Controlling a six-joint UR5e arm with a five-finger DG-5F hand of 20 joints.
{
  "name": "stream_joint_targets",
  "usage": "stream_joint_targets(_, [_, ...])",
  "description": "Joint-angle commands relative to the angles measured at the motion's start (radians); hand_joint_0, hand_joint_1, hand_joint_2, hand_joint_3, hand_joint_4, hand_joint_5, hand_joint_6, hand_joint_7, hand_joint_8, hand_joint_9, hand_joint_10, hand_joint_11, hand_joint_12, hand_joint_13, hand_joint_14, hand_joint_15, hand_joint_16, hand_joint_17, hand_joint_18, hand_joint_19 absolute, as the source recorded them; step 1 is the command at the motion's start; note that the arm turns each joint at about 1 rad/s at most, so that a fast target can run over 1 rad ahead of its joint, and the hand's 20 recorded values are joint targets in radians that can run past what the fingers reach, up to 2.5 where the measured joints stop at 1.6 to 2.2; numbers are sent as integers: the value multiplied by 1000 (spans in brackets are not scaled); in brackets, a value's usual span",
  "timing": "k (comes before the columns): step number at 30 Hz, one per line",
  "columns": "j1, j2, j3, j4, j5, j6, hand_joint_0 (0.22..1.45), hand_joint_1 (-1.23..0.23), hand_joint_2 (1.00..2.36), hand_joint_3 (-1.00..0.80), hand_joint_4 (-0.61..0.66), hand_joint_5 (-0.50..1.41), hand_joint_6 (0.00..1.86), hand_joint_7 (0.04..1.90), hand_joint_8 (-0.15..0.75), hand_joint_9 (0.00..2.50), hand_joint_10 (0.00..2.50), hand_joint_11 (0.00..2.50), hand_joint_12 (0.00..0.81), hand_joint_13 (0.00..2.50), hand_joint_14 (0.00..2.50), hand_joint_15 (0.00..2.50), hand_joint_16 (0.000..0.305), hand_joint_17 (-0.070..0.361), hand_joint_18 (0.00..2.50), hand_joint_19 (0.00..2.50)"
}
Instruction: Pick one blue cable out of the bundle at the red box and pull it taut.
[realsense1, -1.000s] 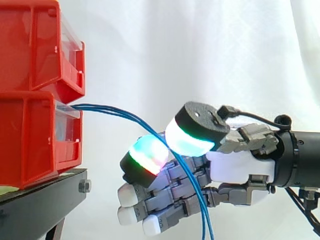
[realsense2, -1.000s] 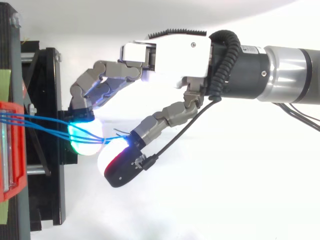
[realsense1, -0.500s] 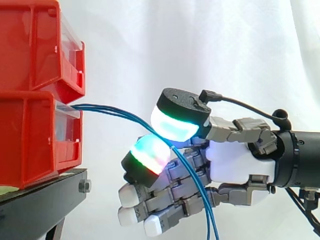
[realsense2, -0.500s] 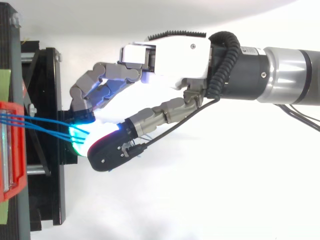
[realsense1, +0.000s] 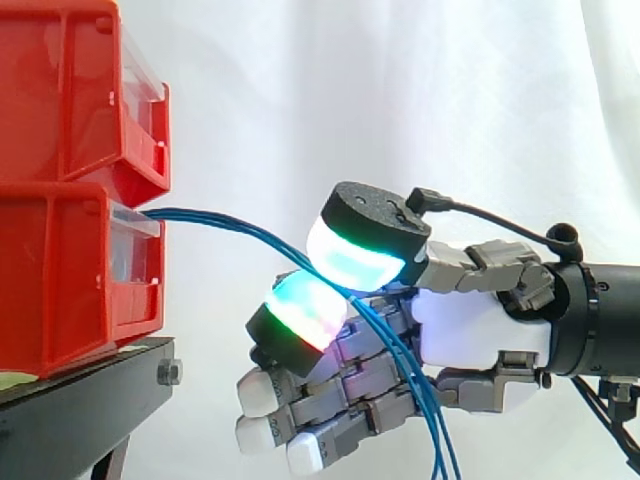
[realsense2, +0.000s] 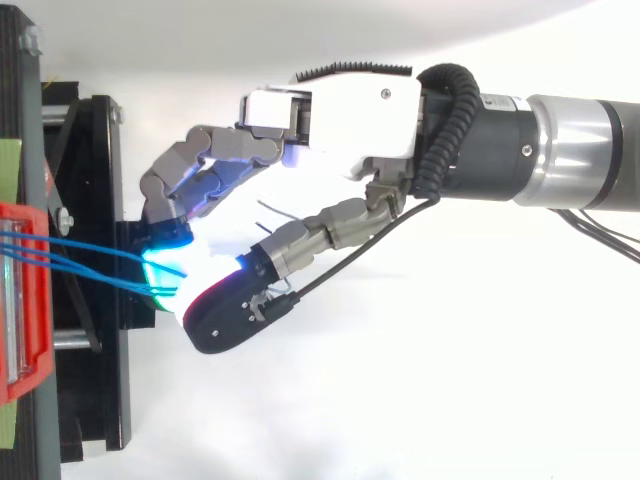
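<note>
1. The blue cables (realsense1: 205, 217) are leaving the lower red bin (realsense1: 60, 285) and arching down to the right.
2. The hand (realsense1: 470, 330) is pinching them between its glowing thumb pad (realsense1: 358, 258) and one curled fingertip (realsense1: 300, 318).
3. Below the pinch, the cables are hanging across the palm.

blue cables (realsense1: 225, 224): thin bundle | leaving lower red box (realsense1: 60, 280) front | arcing downward, slack

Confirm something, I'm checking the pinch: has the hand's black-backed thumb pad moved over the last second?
Yes. In the side view the hand has swung its thumb pad left, toward the stacked red plastic bins, closing on the thin blue cables.
</note>
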Motion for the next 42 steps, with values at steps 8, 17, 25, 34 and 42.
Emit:
stream_joint_targets(8, [0, 1, 1, 0, 1, 0, 835, -887, 1000, -500, -163, -184, 946, 1220, 221, 637, 7, 389, 350, 543, 9, 217, 51, 115, 592, 239])
stream_joint_targets(17, [2, 1, 1, 0, 1, 0, 828, -909, 1000, -500, -320, -182, 937, 1191, 167, 635, 6, 337, 329, 519, 8, 192, 49, 109, 584, 224])
stream_joint_targets(25, [2, 1, 1, 0, 0, 0, 750, -930, 1000, -500, -352, -161, 902, 1312, 119, 640, 4, 255, 308, 515, 8, 191, 45, 102, 570, 236])
stream_joint_targets(34, [2, 0, 1, 0, 1, -2, 627, -892, 1000, -496, -320, -125, 859, 1105, 102, 649, 2, 111, 299, 518, 7, 177, 44, 100, 555, 253])
stream_joint_targets(42, [2, 1, -1, 0, 1, -2, 663, -921, 1003, -447, -307, -120, 845, 1083, 156, 626, 3, 136, 306, 517, 7, 182, 45, 101, 547, 248])
